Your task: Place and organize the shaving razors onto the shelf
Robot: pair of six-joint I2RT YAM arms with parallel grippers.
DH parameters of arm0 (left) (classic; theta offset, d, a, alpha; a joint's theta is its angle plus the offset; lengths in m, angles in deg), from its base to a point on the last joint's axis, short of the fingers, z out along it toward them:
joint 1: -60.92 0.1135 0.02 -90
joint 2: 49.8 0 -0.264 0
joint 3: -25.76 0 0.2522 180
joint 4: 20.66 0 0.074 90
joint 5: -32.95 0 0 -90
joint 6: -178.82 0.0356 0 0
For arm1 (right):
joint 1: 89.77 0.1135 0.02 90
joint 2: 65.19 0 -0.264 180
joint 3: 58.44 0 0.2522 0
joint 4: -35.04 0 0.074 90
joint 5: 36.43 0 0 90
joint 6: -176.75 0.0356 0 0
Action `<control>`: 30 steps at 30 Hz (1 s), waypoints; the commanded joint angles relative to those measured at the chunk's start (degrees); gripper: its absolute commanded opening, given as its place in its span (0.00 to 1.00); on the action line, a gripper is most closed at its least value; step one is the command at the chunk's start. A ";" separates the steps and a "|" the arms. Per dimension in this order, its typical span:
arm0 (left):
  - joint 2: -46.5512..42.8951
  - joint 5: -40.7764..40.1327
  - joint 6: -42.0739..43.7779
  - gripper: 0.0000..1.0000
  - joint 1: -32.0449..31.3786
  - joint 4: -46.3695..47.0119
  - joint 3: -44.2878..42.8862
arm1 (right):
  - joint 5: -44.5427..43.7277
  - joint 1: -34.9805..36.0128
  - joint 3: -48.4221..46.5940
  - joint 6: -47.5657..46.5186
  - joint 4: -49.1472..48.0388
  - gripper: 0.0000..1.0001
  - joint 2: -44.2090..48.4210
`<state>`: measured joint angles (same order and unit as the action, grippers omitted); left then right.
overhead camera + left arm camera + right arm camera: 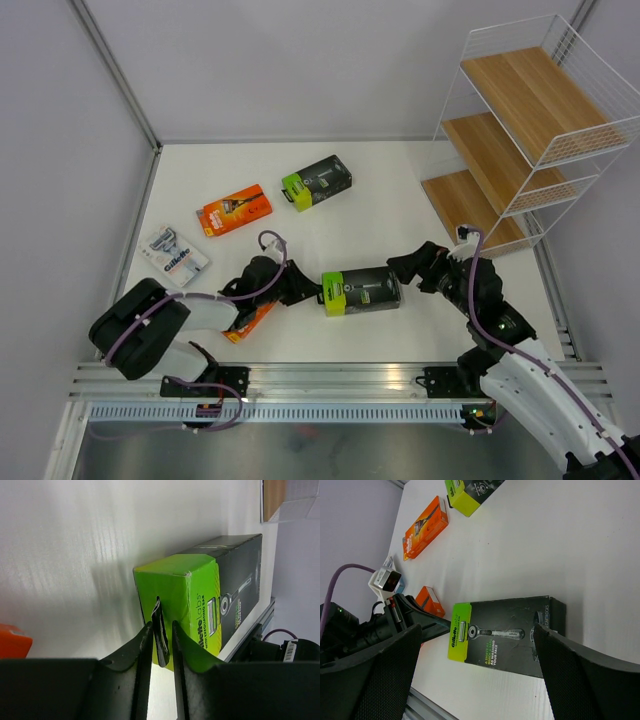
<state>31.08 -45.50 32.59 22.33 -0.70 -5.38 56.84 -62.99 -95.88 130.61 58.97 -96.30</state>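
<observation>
Five razor packs: all lie flat on the white table (420, 200), well apart from the shelf.
Shelf (525, 95): tall stepped rack with a white wire frame and three light brown wooden boards, standing at the far right corner of the table.
Middle pack (365, 291): black box with a lime-green end and a printed razor picture. It lies near the front of the table between the two grippers, lime end toward the left arm (190, 315), black end toward the right arm (505, 335).
Hang tab (160, 636): thin black tab sticking out of the lime end of the middle pack.
Left gripper (312, 290): low over the table at the lime end. Its fingers (144, 652) stand close together with the hang tab in the narrow gap between them; whether they press on it cannot be told.
Right gripper (405, 268): at the black end of the middle pack, its fingers (585, 680) spread wide apart and holding nothing. Whether one touches the box cannot be told.
Far black pack (317, 182): a second black box with a lime end, toward the back of the table.
Orange pack (236, 209): just left of the far black pack, slightly nearer.
Gillette blister pack (175, 253): white and blue, near the left edge of the table.
Second orange pack (252, 318): near the front, mostly hidden under the left arm.
</observation>
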 commanded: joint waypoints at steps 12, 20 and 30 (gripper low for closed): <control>12.37 5.59 -4.24 0.02 0.00 22.53 1.39 | -4.74 0.11 -1.10 2.37 8.87 0.98 -0.79; 4.38 1.47 2.78 0.02 0.00 10.07 -2.37 | -6.79 0.11 3.01 6.15 7.59 0.98 0.26; 3.93 3.75 9.64 0.02 -1.05 7.15 -5.11 | -5.29 0.20 8.74 7.56 -3.30 0.98 -3.06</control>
<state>34.95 -42.95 38.77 22.11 4.10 -9.14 51.22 -62.99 -87.84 136.93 62.58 -97.74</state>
